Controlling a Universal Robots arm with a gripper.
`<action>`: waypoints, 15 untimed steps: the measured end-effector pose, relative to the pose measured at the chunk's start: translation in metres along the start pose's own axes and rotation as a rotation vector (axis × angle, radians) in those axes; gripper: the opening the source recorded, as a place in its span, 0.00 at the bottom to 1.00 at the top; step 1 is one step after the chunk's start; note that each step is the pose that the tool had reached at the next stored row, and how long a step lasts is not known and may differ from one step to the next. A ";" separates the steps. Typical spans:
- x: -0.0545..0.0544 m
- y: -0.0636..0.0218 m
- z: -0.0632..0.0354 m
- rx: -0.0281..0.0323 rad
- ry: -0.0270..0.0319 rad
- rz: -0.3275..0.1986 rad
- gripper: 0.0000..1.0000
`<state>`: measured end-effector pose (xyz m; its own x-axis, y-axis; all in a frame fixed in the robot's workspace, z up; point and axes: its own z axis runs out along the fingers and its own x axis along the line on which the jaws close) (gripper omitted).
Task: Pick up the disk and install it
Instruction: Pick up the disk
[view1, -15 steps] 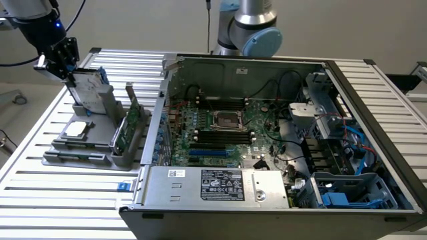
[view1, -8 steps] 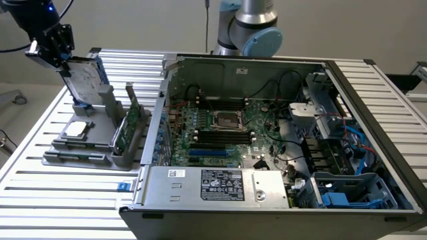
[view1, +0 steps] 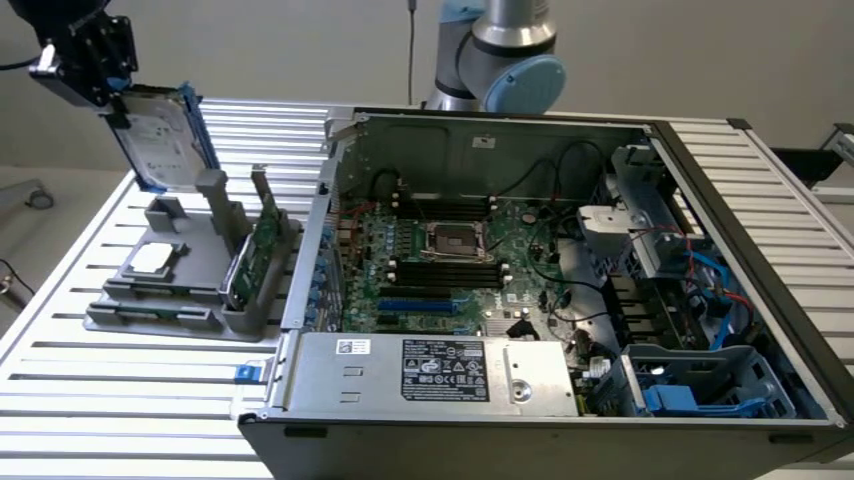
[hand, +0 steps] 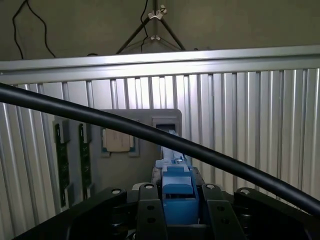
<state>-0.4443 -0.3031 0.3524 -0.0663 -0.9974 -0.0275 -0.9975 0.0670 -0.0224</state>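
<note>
Fingers (hand: 148, 207), half-closed, pinch the disk (view1: 163, 140) by its blue-framed end, tilted just above the grey holder (view1: 174, 300); so narrow a hold might let it swing, slip or strike the holder.

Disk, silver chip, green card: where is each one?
disk (view1: 158, 140), exterior view, on its white-labelled face.
silver chip (view1: 154, 258), exterior view, on its flat top.
green card (view1: 256, 262), exterior view, on its green side.

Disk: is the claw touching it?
Touching. The exterior view shows the claw clamped on the top end of the disk; the wrist view shows its blue frame inside the claw.
</note>
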 end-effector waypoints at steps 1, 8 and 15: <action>0.000 -0.0004 -0.0046 0.0000 0.0000 0.000 0.33; -0.002 -0.0076 -0.0363 0.0000 0.0000 0.000 0.33; -0.004 -0.0333 -0.0675 -0.0005 -0.0001 0.000 0.33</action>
<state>-0.4124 -0.3030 0.4208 -0.0663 -0.9974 -0.0276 -0.9975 0.0669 -0.0219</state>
